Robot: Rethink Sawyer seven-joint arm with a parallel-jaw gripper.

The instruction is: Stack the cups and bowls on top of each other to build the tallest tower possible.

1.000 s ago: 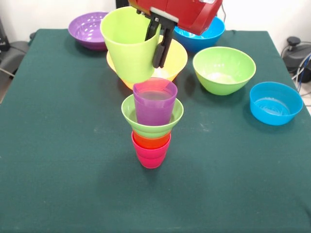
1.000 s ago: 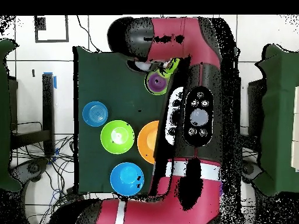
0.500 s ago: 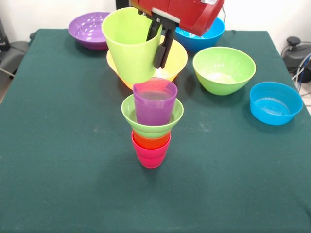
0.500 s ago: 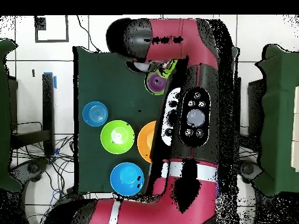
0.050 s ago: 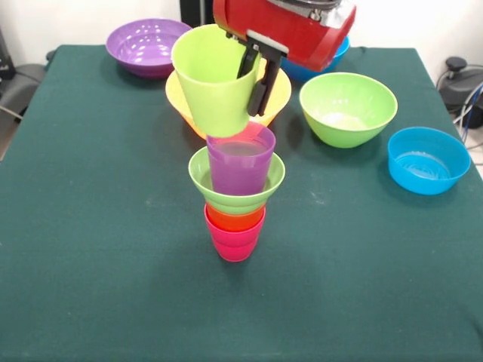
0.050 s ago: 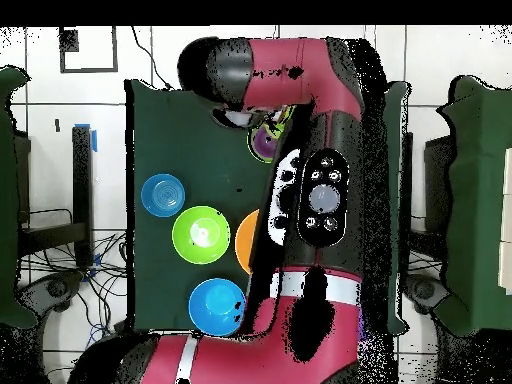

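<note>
The tower stands mid-table: a red-pink cup lowest, then an orange cup, a small ribbed lime green bowl, and a purple cup on top. My gripper is shut on a lime green cup's right wall, one finger inside and one outside. That cup hangs upright, slightly tilted, just above and left of the purple cup's rim. From overhead the arm hides most of this; only part of the purple cup shows.
Loose bowls ring the far half: purple, orange-yellow behind the held cup, medium lime green, blue at right, another blue behind the arm. Overhead shows blue, green, orange, blue.
The gripper has carried the lime green cup to the right and slightly down in the front view, so it now sits closer over the purple cup. The tower has not moved.
</note>
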